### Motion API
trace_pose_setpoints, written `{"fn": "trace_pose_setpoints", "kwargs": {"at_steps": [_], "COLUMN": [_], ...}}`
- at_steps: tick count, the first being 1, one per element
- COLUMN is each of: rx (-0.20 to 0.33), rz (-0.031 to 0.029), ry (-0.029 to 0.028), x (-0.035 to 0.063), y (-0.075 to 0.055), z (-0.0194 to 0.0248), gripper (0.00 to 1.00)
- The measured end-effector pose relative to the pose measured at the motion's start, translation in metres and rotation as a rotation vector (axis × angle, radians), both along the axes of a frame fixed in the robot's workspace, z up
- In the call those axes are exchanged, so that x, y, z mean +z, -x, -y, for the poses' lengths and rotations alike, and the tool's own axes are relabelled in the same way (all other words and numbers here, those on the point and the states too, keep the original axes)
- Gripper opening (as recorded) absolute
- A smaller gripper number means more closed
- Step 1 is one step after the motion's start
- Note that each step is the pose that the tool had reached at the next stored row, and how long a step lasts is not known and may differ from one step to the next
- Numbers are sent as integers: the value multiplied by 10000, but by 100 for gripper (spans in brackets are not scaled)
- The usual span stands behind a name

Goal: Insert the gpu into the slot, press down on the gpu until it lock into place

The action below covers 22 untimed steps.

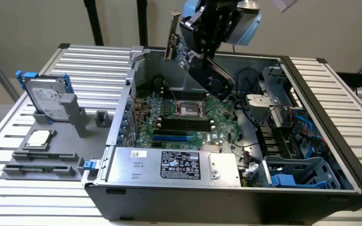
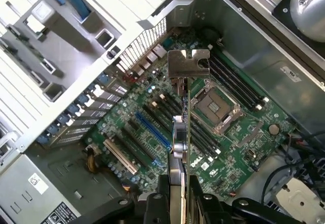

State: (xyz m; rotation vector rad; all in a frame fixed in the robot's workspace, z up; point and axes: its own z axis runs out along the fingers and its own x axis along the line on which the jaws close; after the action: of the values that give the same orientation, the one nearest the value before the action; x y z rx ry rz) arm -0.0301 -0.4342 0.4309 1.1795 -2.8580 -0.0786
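The gripper, its top cut off by the frame edge, is clamped on the gpu. The card is seen edge-on, above the motherboard in the open case. The print on the power supply label is unreadable.

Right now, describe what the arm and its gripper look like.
The arm ends in a rounded light-blue joint cap, with silver-grey metal just above it. The gripper below it is black and blocky, built from flat angular plates. In the wrist view its fingers are dark, matte pieces with round bolt heads. I can't make out any markings on it.
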Motion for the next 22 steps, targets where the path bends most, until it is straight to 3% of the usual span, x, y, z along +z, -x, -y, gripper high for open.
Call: {"fn": "trace_pose_setpoints", "kwargs": {"at_steps": [8, 22], "rx": [1443, 3750], "rz": [244, 940], "ry": [3, 28], "x": [-21, -52], "y": [0, 0], "z": [0, 0], "gripper": [26, 26]}}
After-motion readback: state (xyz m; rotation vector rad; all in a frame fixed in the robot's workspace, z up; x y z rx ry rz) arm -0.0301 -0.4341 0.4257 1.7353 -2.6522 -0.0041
